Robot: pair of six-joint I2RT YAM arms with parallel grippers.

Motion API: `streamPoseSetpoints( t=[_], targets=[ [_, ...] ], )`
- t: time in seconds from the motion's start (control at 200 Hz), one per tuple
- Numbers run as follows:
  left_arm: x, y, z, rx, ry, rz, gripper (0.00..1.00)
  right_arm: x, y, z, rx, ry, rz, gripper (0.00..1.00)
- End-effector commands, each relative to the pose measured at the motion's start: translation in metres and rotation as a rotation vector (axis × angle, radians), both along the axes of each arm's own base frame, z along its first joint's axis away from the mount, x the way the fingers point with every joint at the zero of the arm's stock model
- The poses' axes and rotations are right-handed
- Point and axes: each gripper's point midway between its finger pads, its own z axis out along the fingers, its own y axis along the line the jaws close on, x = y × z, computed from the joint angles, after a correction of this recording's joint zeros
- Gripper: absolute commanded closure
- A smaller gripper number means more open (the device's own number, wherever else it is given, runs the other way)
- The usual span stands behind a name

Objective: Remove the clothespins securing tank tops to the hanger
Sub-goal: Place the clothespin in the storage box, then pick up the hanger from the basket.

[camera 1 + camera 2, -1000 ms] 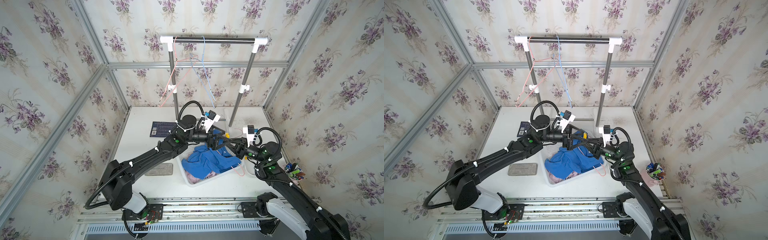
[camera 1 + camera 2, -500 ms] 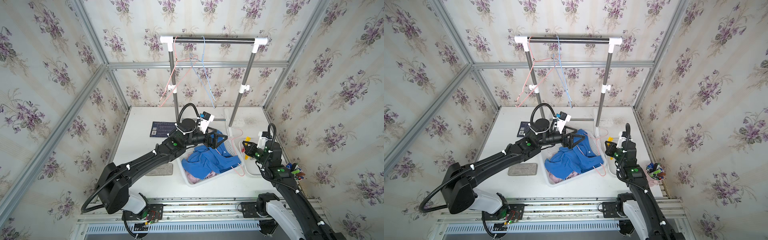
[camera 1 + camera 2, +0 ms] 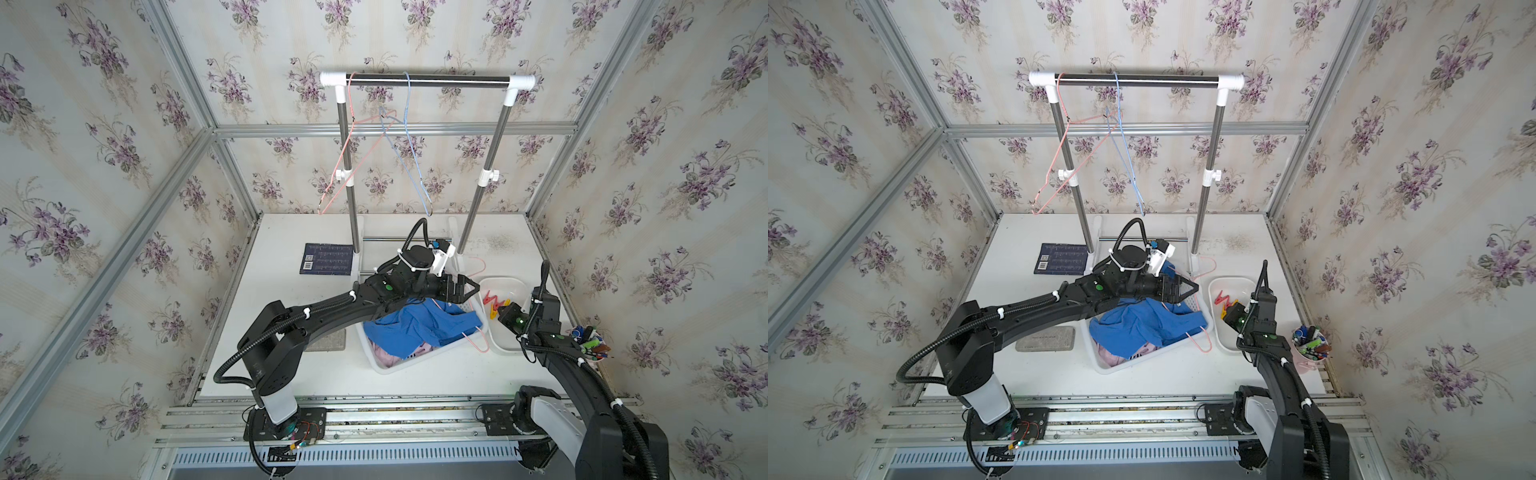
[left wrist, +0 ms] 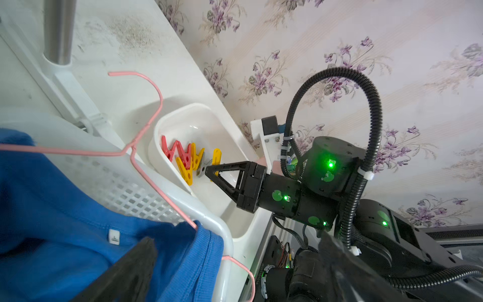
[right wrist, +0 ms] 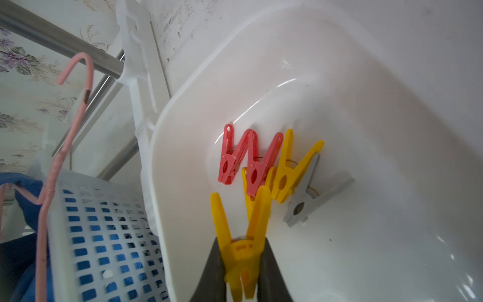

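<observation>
Over the latticed white plastic basket (image 3: pixel 384 366) and its crumpled, soft-knit blue tank top (image 3: pixel 415 328), hovering the left gripper (image 3: pixel 1185 289), spread wide and gripping nothing. Holding the right gripper (image 4: pixel 209 172) inside the smooth glossy tub (image 3: pixel 505 345) at the basket's 3 o'clock, pinching a yellow clothespin (image 5: pixel 240 235) tight, flared prongs forward. Lying heaped at that claw's 10 o'clock in both top views, loose red, yellow and grey clothespins (image 5: pixel 261 167).
</observation>
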Motion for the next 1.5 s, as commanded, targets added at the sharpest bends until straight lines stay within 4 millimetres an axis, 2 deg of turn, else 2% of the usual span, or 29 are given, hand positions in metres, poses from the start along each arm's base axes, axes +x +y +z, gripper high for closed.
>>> streamPoseSetpoints(
  t=[0.0, 0.15, 0.265, 0.345, 0.44, 0.495, 0.634, 0.739, 0.829, 0.894, 1.079, 1.149, 1.314, 1.494],
  targets=[
    [0.005, -0.003, -0.012, 0.04, 0.056, 0.079, 0.01, 0.008, -0.008, 0.005, -0.033, -0.04, -0.029, 0.88],
    [0.005, -0.011, -0.029, 0.094, 0.102, 0.109, 0.02, 0.008, -0.008, 0.004, -0.035, -0.042, -0.025, 0.81],
    [0.008, -0.013, -0.045, 0.141, 0.142, 0.145, 0.04, 0.008, -0.007, 0.006, -0.035, -0.05, -0.021, 0.7],
    [0.015, -0.014, -0.056, 0.189, 0.143, 0.188, 0.08, 0.007, -0.006, 0.005, -0.028, -0.047, -0.016, 0.55],
    [0.02, -0.02, -0.066, 0.226, 0.149, 0.214, 0.16, 0.006, -0.002, 0.005, -0.012, -0.045, -0.003, 0.28],
    [0.022, -0.022, -0.073, 0.25, 0.162, 0.231, 0.23, 0.005, 0.0, 0.007, -0.002, -0.054, 0.002, 0.21],
    [0.024, -0.023, -0.09, 0.306, 0.185, 0.271, 0.33, 0.003, 0.002, 0.027, 0.007, -0.125, 0.002, 0.23],
    [0.024, -0.029, -0.099, 0.317, 0.196, 0.275, 0.37, 0.003, 0.005, 0.044, 0.021, -0.187, 0.008, 0.25],
    [0.025, -0.035, -0.105, 0.334, 0.189, 0.274, 0.44, 0.002, 0.008, 0.048, 0.03, -0.197, 0.02, 0.26],
    [0.026, -0.038, -0.11, 0.352, 0.181, 0.287, 0.53, 0.001, 0.01, 0.048, 0.037, -0.199, 0.03, 0.26],
    [0.027, -0.04, -0.125, 0.396, 0.182, 0.301, 0.61, 0.001, 0.013, 0.053, 0.04, -0.221, 0.051, 0.28],
    [0.027, -0.039, -0.131, 0.406, 0.193, 0.308, 0.67, 0.001, 0.012, 0.06, 0.028, -0.239, 0.051, 0.28],
    [0.028, -0.04, -0.13, 0.4, 0.196, 0.314, 0.83, 0.001, 0.013, 0.072, 0.017, -0.273, 0.062, 0.28],
    [0.026, -0.04, -0.134, 0.403, 0.214, 0.314, 0.9, 0.0, 0.016, 0.073, 0.033, -0.289, 0.075, 0.28]
  ],
)
